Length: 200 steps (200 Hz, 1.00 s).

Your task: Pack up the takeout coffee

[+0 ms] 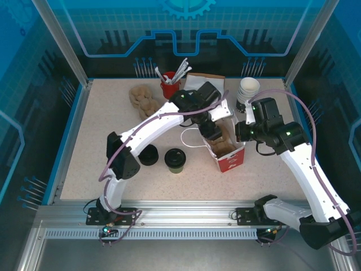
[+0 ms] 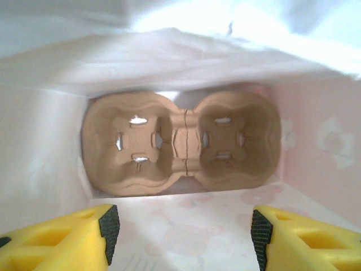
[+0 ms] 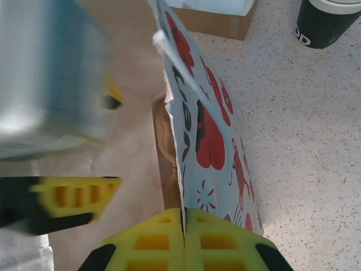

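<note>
The takeout coffee (image 1: 175, 160), dark olive-green with a black top, stands upright on the table left of the red-and-white paper bag (image 1: 228, 152). My left gripper (image 2: 183, 234) is lowered into the bag's mouth, open and empty; a brown two-cup carrier (image 2: 180, 141) lies on the bag's floor below it. From above, the left gripper (image 1: 211, 134) sits over the bag's opening. My right gripper (image 3: 183, 217) is shut on the top edge of the bag's printed wall (image 3: 208, 130), at the bag's right side (image 1: 240, 133). One of the left arm's yellow fingers (image 3: 73, 196) shows inside the bag.
A low black round piece (image 1: 148, 154) lies left of the coffee. Behind are spare brown carriers (image 1: 144, 99), a red cup of utensils (image 1: 169, 84), a cardboard box (image 1: 203, 82) and a stack of white-lined cups (image 1: 248, 90). The white bag handle (image 1: 189, 138) loops leftward.
</note>
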{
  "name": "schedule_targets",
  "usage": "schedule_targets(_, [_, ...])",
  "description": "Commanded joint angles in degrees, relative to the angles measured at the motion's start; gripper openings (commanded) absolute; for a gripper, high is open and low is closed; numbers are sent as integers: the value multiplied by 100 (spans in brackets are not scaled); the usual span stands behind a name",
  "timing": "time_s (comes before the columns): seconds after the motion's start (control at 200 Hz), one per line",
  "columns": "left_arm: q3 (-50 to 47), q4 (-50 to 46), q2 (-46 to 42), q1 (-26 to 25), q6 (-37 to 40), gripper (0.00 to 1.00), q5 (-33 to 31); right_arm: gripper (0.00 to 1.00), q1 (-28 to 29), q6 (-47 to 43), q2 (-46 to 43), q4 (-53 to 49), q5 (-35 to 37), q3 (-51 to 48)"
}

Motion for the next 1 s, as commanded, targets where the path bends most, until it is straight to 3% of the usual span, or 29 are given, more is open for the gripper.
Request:
schedule_targets(0.0, [-282, 193, -830, 23, -442, 66, 361, 0, -152, 101, -181, 282, -137, -111])
schedule_targets(0.205, [-1530, 1477, -2028, 90, -1208, 71, 680, 0, -289, 130, -529, 624, -331, -316])
schedule_targets(0.52, [-3268, 3218, -3759, 94, -2092, 75, 365, 0, -517, -51, -1636, 1886, -1126, -1425])
schedule_targets(0.996, [-4191, 3495, -4553, 97, -2657, 76, 289, 0, -571, 38, -2257, 2554, -1698, -2178])
